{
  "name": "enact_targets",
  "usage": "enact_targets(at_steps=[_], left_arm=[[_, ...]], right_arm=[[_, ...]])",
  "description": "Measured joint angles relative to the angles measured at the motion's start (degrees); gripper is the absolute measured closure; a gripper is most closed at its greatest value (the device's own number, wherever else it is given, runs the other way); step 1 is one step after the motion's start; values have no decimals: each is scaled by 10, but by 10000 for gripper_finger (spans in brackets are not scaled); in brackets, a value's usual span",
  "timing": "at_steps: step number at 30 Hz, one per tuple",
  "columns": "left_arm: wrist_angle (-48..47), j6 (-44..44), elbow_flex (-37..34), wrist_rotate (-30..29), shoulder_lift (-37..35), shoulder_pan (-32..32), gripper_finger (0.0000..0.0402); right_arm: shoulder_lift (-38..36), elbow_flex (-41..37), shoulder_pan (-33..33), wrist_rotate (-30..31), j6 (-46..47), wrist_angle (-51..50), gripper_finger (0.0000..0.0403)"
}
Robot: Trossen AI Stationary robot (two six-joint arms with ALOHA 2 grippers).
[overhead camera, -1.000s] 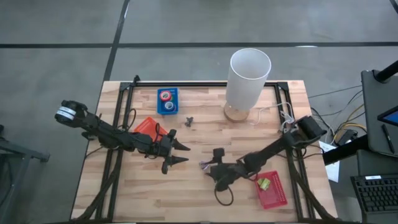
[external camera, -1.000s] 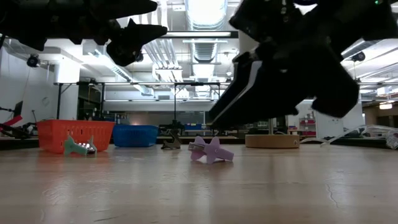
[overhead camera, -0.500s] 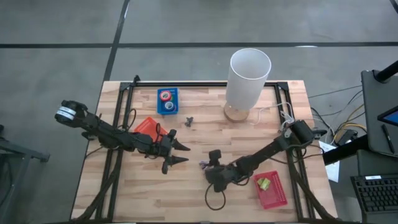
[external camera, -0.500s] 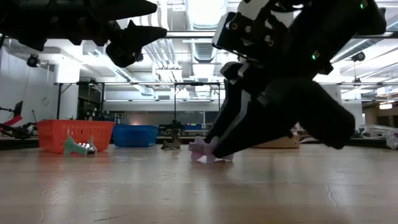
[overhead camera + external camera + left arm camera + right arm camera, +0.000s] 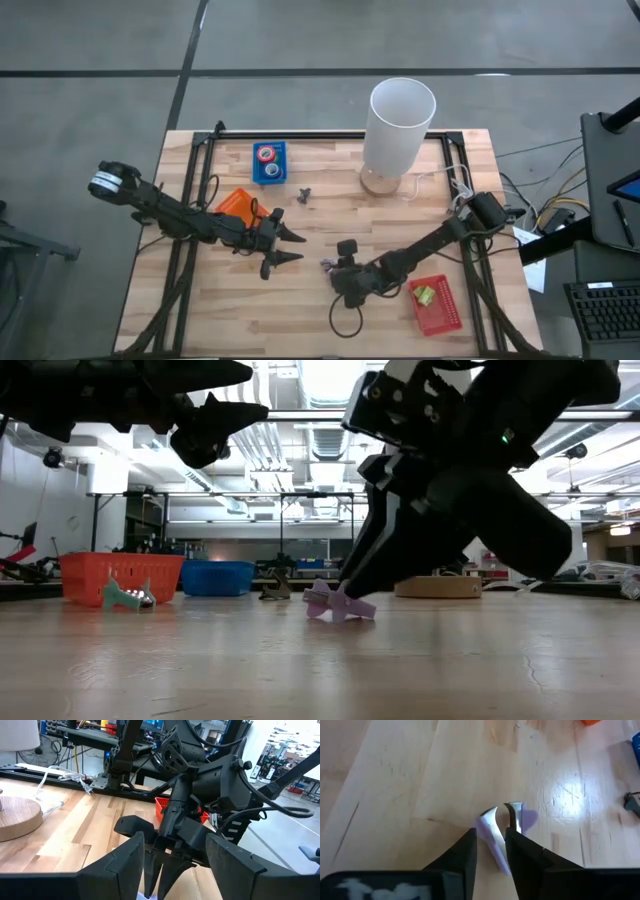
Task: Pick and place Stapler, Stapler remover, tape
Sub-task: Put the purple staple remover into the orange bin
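Note:
The purple stapler remover [image 5: 327,265] lies on the wooden table near the middle, and its wings rest on the boards [image 5: 338,604]. My right gripper [image 5: 336,270] is down on it, closing on it [image 5: 491,832]. My left gripper [image 5: 290,247] hovers open above the table just left of it, touching nothing [image 5: 175,840]. Two tape rolls, one red and one blue, sit in the blue bin [image 5: 268,162] near the far edge. I cannot make out a stapler. My right gripper has one purple wing [image 5: 493,846] of the stapler remover between its two fingers. The fingers [image 5: 352,575] slant down from the table's right. The remover's metal jaws [image 5: 495,815] stick out past the fingertips. The remover rests on the table.
An orange bin [image 5: 236,203] sits left of centre and a red bin [image 5: 437,305] with a yellow-green piece sits near the right front. A tall white cylinder on a wooden base [image 5: 400,125] stands at the far side. A small dark item [image 5: 305,192] and a teal piece [image 5: 128,596] lie loose.
My right gripper has moved toward the table's left and tipped down onto the purple stapler remover, which has stayed where it lay. My left arm has kept still.

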Motion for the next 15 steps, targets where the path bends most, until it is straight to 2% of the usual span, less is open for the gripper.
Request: enact_targets(at_steps=[15], left_arm=[[-1, 0, 0, 0, 0, 0, 188]], right_arm=[[16, 0, 0, -13, 7, 26, 353]])
